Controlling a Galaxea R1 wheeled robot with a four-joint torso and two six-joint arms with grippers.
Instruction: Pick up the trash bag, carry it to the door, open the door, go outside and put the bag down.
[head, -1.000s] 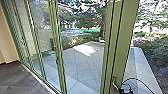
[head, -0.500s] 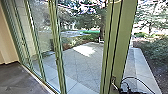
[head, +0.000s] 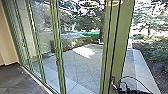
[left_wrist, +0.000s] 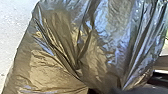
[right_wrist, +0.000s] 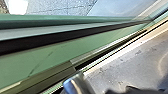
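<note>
Paved yard (head: 82, 66) beyond green-framed glass, apparently sunlit.

An office building's glazed edge: green-framed glass doors (head: 58, 50) beside indoor floor (head: 15, 77), giving onto a paved yard (head: 82, 63) with trees (head: 92, 20).

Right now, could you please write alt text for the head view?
Green-framed glass doors look out on a paved patio with trees beyond. At lower right, the robot's right arm, with a looping black cable, is near a metal handle.
</note>
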